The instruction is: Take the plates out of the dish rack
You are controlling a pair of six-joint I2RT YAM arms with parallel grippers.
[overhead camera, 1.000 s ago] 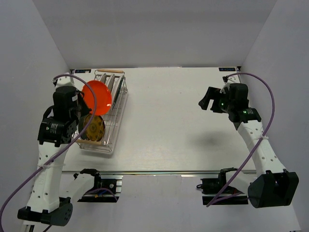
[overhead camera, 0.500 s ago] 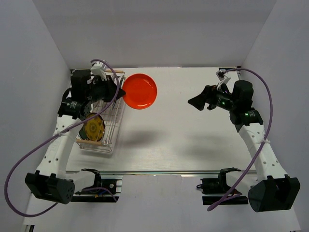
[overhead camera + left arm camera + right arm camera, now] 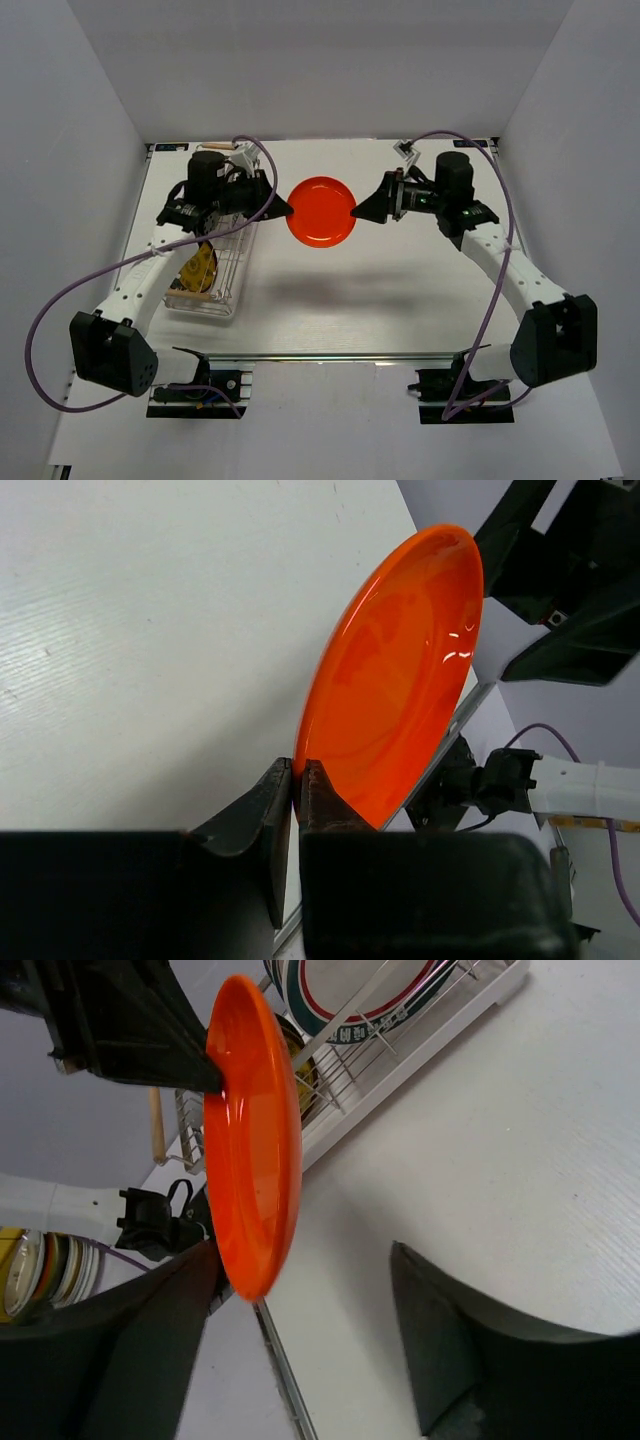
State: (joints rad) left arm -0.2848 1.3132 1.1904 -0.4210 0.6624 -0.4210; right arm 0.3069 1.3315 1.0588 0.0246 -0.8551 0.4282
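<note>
Orange plate (image 3: pixel 320 211) between two pincers

The left pincer (image 3: pixel 296 772) is clamped on the plate's rim, holding it above the tabletop (image 3: pixel 400 290). The right pincer (image 3: pixel 360 212), jaws apart, is at the opposite rim. The rack (image 3: pixel 228 300), with other plates (image 3: pixel 200 268) in it, is behind the left pincer.

Glossy orange plate (image 3: pixel 320 211), metal wire dish rack (image 3: pixel 236 265)

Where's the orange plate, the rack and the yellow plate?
orange plate (image 3: pixel 320 211): top view, middle of its face.
rack (image 3: pixel 190 294): top view, near wooden handle.
yellow plate (image 3: pixel 200 268): top view, its patterned face.
</note>
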